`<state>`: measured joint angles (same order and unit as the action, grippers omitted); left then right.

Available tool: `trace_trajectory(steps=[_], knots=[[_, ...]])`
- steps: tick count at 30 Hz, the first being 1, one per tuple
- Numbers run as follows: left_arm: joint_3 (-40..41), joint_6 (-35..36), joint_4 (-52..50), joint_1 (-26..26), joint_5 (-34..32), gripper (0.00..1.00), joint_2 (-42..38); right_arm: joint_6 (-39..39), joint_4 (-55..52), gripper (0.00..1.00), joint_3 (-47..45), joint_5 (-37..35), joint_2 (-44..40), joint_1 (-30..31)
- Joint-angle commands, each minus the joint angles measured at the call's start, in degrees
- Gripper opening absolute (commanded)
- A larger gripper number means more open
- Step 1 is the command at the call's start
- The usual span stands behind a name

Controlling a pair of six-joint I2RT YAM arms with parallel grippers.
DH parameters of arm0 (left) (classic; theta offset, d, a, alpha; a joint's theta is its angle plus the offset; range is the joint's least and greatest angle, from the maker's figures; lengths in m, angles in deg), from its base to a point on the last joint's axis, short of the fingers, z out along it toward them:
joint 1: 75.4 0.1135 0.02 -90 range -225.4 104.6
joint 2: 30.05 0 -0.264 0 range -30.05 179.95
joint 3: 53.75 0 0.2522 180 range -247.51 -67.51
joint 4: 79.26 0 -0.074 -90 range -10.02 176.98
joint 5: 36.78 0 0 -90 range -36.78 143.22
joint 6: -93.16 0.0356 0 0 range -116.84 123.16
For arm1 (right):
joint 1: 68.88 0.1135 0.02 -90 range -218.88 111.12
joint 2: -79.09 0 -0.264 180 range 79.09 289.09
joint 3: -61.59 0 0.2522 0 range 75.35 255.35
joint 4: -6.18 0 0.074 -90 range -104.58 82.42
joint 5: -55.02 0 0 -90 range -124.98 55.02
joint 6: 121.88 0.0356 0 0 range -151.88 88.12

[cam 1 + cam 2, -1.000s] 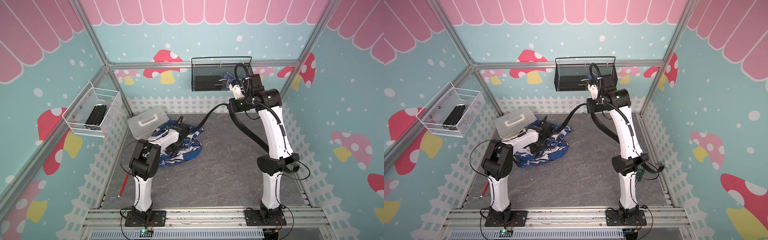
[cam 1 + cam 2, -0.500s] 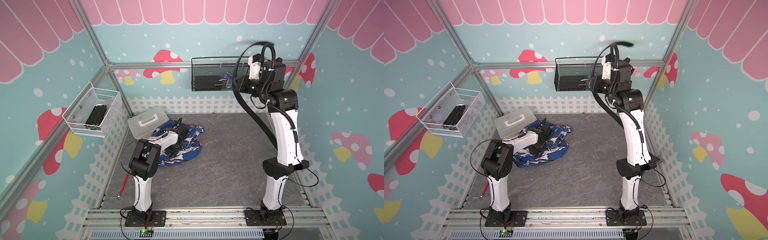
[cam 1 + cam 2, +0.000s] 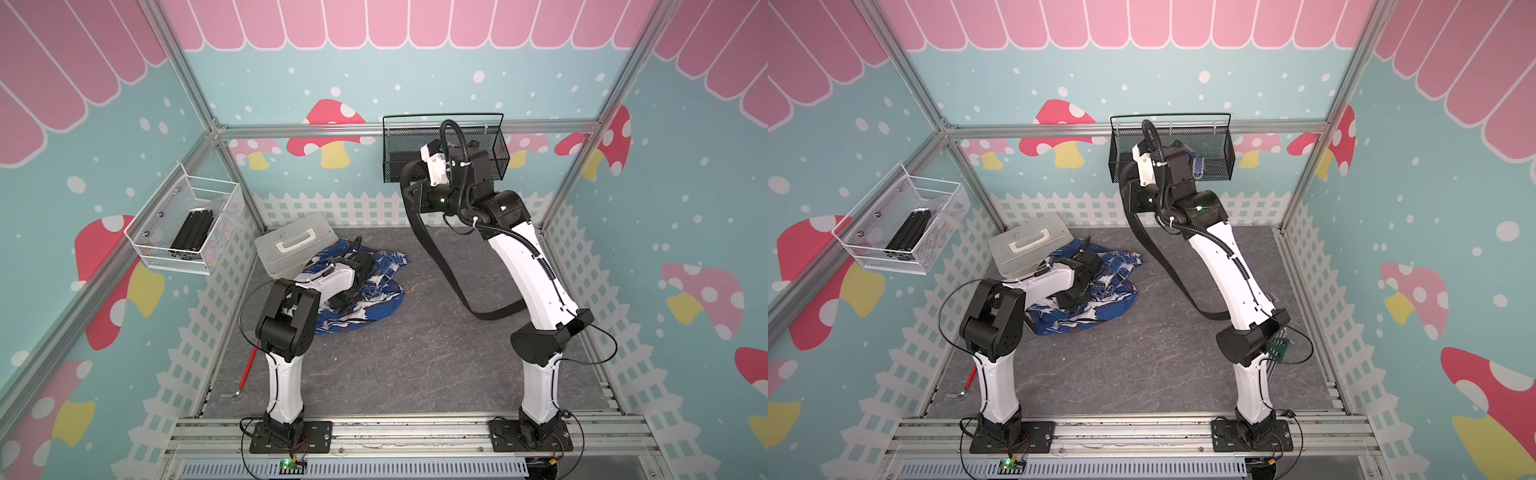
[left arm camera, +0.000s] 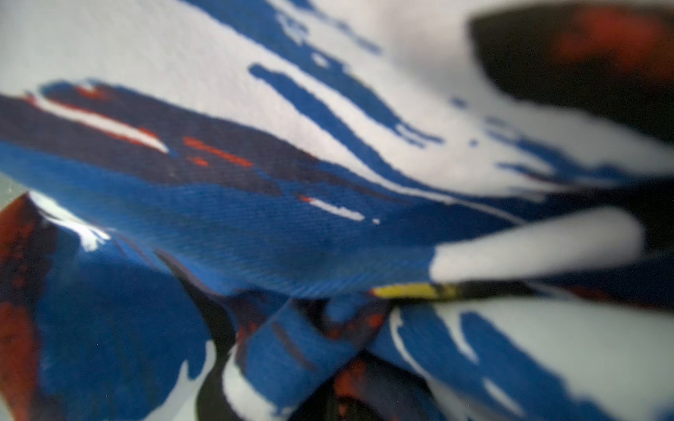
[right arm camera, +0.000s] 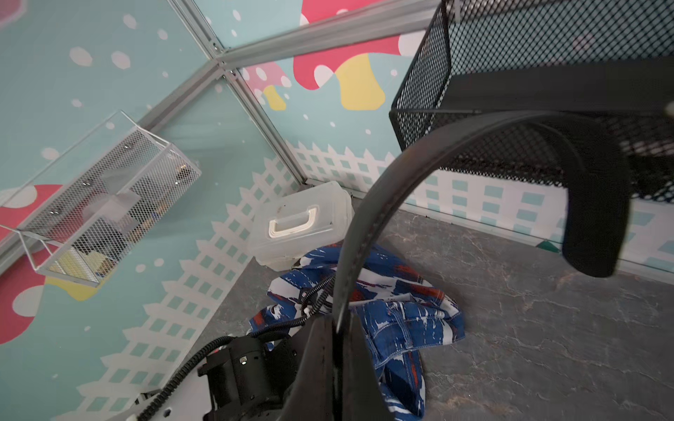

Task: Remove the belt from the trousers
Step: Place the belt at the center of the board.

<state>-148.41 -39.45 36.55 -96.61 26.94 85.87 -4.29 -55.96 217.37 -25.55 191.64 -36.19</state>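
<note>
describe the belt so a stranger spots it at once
Find the black mesh basket on the back wall. Near it the right gripper holds the belt, hanging toward the grey floor. It is a wide flat strap, unlike the thin ribbed cables.

One belt (image 3: 437,258), one trousers (image 3: 374,309), one box (image 3: 286,257), one hex key (image 3: 248,365), two baskets (image 3: 498,164) (image 3: 166,254).

This is a robot test cell in a lab, dressed like a playroom. Aluminium frame bars (image 3: 291,131) carry panels printed with mushrooms (image 3: 328,114) and a picket fence (image 3: 332,208). The left arm (image 3: 286,374) and right arm (image 3: 536,386) are bolted to a slotted rail (image 3: 415,432) beside a grey counter (image 3: 395,353).
</note>
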Motion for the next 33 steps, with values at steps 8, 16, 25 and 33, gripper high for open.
trace_trajectory(steps=[8,16,25,33], knots=[[1.19,-0.01,-3.31,1.68,0.61,0.0,2.03,0.92,22.89,0.0,-55.17,-9.15,-24.14,0.22],[-2.36,6.07,-2.53,0.37,9.45,0.0,2.38,4.92,28.87,0.0,-69.66,-17.03,-20.72,-1.12],[-6.33,23.59,0.34,-5.37,29.69,0.05,-5.69,-0.48,32.96,0.0,-66.87,-14.27,-8.67,-1.92],[-13.22,27.01,-9.21,-5.95,23.0,0.99,-27.53,-0.22,29.86,0.64,-66.26,-14.39,-15.95,-3.19]])
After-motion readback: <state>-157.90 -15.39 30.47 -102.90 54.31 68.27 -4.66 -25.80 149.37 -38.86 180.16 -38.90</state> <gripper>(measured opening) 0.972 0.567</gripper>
